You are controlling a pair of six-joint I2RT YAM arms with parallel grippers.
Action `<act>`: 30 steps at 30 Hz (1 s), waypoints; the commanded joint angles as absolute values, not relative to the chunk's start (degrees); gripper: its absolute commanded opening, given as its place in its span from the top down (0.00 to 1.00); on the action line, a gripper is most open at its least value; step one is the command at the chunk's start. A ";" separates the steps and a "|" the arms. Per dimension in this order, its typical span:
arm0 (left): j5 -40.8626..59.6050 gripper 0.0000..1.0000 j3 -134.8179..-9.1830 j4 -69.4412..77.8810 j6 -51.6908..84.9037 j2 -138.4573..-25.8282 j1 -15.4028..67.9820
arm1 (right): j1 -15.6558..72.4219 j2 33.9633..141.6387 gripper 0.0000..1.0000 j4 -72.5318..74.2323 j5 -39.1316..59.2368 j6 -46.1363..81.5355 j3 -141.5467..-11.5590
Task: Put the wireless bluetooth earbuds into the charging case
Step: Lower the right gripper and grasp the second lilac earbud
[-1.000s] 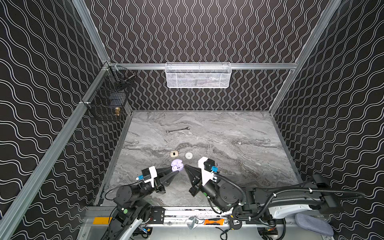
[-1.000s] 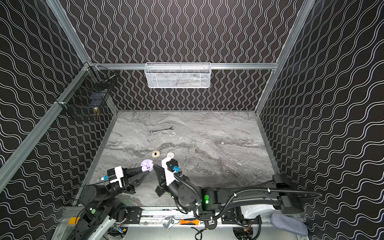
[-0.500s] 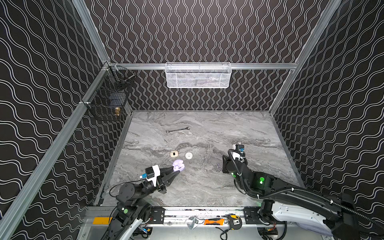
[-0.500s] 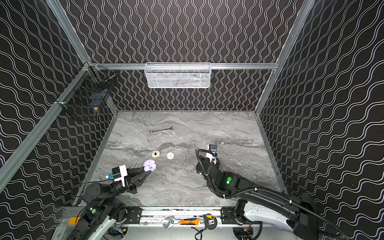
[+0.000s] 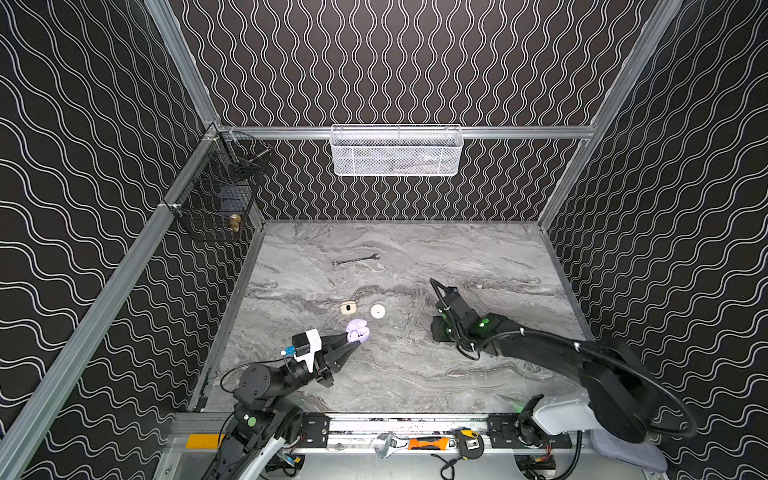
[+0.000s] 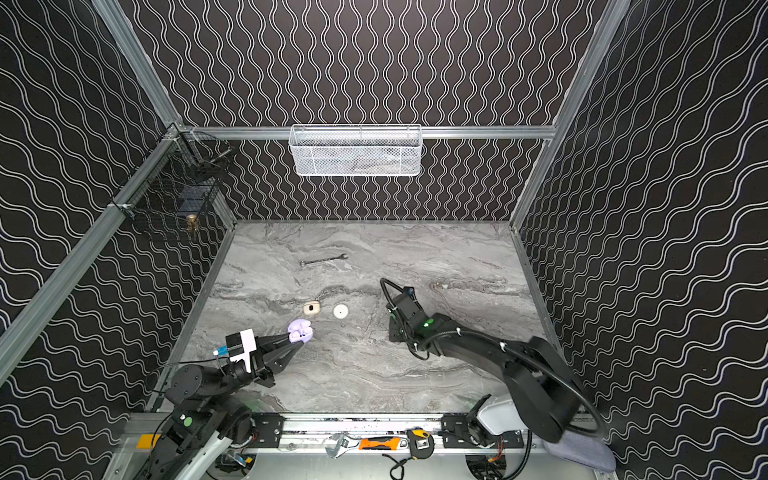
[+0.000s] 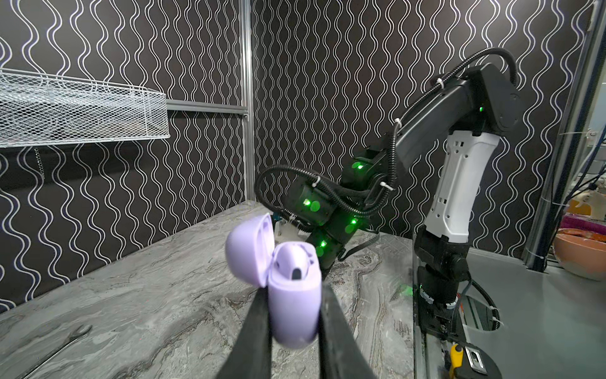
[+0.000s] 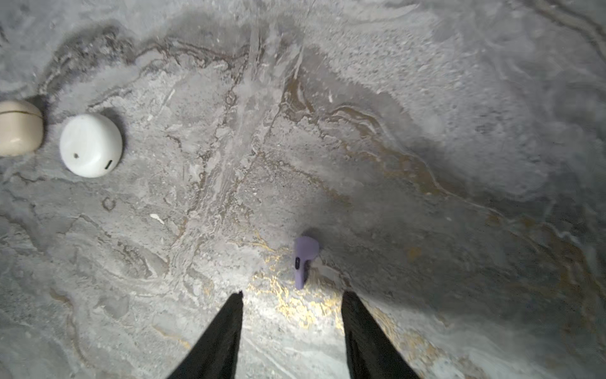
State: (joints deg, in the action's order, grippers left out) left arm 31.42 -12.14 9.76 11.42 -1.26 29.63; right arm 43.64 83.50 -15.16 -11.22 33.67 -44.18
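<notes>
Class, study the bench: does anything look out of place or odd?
A wrench lies alone far back on the table, unrelated to the task. One lavender earbud lies loose there, outside its open case.

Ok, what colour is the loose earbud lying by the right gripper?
Pale lavender. The earbud shows best in the right wrist view.

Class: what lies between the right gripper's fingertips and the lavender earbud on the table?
Nothing. The right wrist view shows only bare marble table between the open right gripper and the lavender earbud lying just ahead of it.
</notes>
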 commanded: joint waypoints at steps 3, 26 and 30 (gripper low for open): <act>31.90 1.00 -12.40 11.13 10.50 -0.91 29.58 | 43.51 89.07 0.49 -18.69 -12.58 32.55 -48.18; 31.55 1.00 -12.88 10.20 9.96 -0.99 29.57 | 43.51 97.98 0.64 -21.09 -14.66 32.17 -52.73; 31.66 1.00 -12.97 10.38 10.28 -0.81 29.54 | 43.57 97.51 0.72 -21.08 -15.12 32.52 -52.18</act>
State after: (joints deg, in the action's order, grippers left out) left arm 31.57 -12.36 9.30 10.55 -0.91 29.63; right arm 43.48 97.69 -20.82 -15.16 32.10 -52.51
